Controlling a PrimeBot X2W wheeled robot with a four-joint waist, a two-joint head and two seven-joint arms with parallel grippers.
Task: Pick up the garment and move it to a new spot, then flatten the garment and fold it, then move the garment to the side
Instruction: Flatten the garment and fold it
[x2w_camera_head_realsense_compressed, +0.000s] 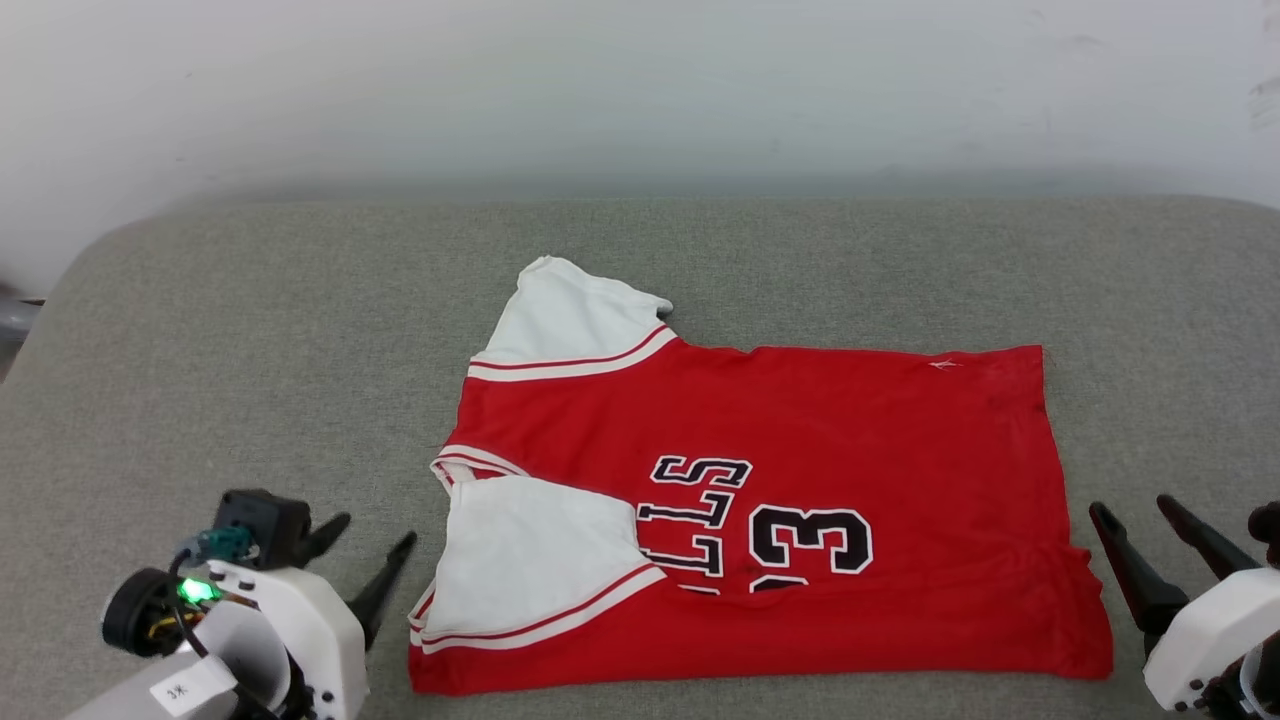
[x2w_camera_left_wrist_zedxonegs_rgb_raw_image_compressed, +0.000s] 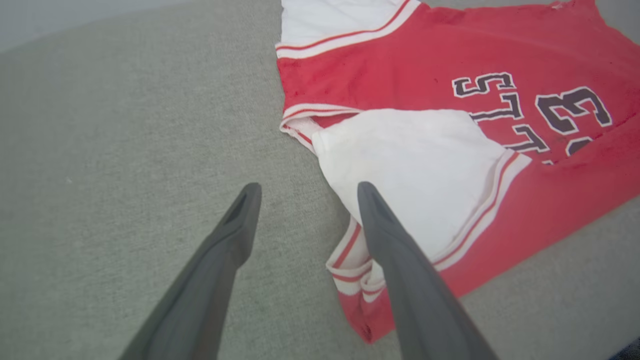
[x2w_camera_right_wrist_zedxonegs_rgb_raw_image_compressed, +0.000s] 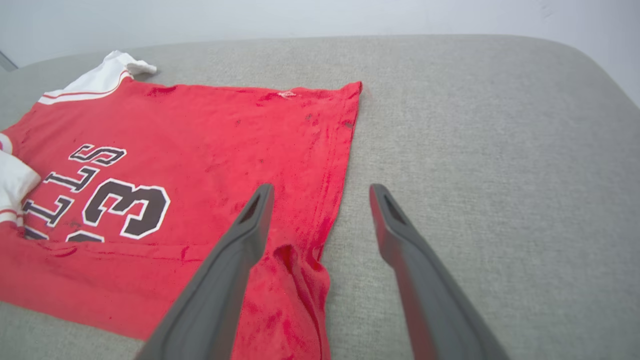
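Left pincer and right pincer gape empty beside the garment lettered "LLS".

A grey fabric cushion spans the frame — on it, centre to lower right, the jersey lies flat, partly folded.

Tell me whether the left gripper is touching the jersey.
Apart. In the head view, a strip of the grey surface shows between the open left gripper and the jersey's nearest sleeve edge.
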